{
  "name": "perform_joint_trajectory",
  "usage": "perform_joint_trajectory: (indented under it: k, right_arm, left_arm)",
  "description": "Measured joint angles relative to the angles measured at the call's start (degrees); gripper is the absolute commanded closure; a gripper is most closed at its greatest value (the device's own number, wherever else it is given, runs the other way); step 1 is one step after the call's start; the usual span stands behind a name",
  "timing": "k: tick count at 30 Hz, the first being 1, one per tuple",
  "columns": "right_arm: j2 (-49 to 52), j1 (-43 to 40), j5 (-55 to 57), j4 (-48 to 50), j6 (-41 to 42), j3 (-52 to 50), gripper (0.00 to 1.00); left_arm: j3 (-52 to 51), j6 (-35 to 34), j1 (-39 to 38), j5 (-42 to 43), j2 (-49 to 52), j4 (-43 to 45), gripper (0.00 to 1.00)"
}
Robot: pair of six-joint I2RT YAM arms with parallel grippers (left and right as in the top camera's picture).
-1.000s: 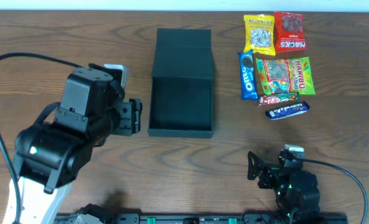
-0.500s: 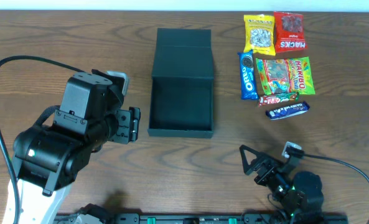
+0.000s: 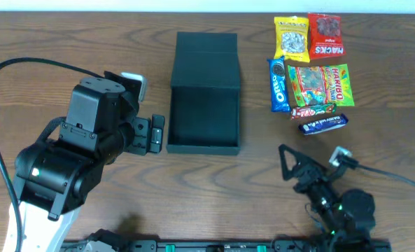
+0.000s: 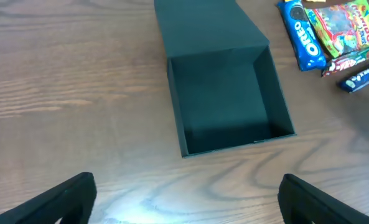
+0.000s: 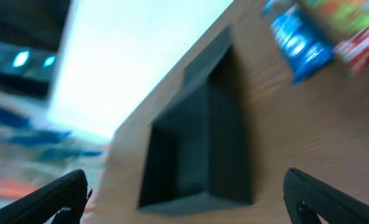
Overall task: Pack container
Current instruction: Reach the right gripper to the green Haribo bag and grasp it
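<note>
The black container (image 3: 204, 115) lies open and empty in the middle of the table, its flap lid folded back at the far side. It also shows in the left wrist view (image 4: 228, 102) and, blurred, in the right wrist view (image 5: 196, 149). Snack packets lie at the back right: a yellow bag (image 3: 292, 37), a red bag (image 3: 325, 36), a blue Oreo pack (image 3: 278, 85), a Haribo bag (image 3: 321, 85), a red bar (image 3: 312, 111) and a blue bar (image 3: 322, 124). My left gripper (image 3: 156, 133) is open just left of the container. My right gripper (image 3: 294, 168) is open at the front right.
Wooden table (image 3: 88, 42) all round. The left arm's black cable (image 3: 25, 66) loops over the left side. A dark rail (image 3: 207, 246) runs along the front edge. The Oreo pack (image 4: 299, 34) and bars also show in the left wrist view.
My left gripper has moved right, closer to the container's left wall. My right gripper has lifted and swung towards the back right, its view now tilted and blurred.
</note>
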Motion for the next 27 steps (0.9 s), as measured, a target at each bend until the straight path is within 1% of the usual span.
perform_joint_trajectory:
  k: [6, 7, 10, 15, 18, 21, 24, 27]
  right_arm:
    - [25.64, -11.1, 0.31, -3.48, -15.1, 19.58, 0.01]
    - [32.2, -13.44, -0.04, -5.01, -18.78, 25.09, 0.01]
    - [47.76, -17.7, -0.48, -9.55, -27.85, 37.53, 0.01]
    - [67.63, -20.06, 1.68, -13.99, -36.87, 52.0, 0.01]
    - [78.73, -20.06, 4.44, -15.8, -39.91, 59.3, 0.01]
    - [88.19, -20.06, 6.84, -16.17, -41.13, 65.13, 0.01]
    - [94.27, -20.39, 9.29, -16.0, -41.13, 68.28, 0.01]
    - [99.1, -22.71, 8.94, -14.47, -41.11, 69.92, 0.01]
  left_arm:
    - [0.0, 0.35, 0.0, -0.02, 1.64, 1.18, 0.02]
    - [0.0, 0.39, 0.0, 0.0, 2.08, 1.42, 0.02]
    - [0.0, 0.87, 0.0, -0.2, 3.06, 2.29, 0.03]
    - [0.0, 1.42, 0.02, -0.85, 4.59, 3.91, 0.03]
    - [0.0, 1.46, 0.02, -1.09, 5.9, 4.92, 0.04]
    - [0.0, 1.46, 0.0, -1.44, 6.95, 5.75, 0.04]
    - [0.0, 1.49, 0.02, -1.51, 7.63, 5.88, 0.05]
    - [0.0, 1.49, 0.02, -1.51, 8.41, 5.88, 0.04]
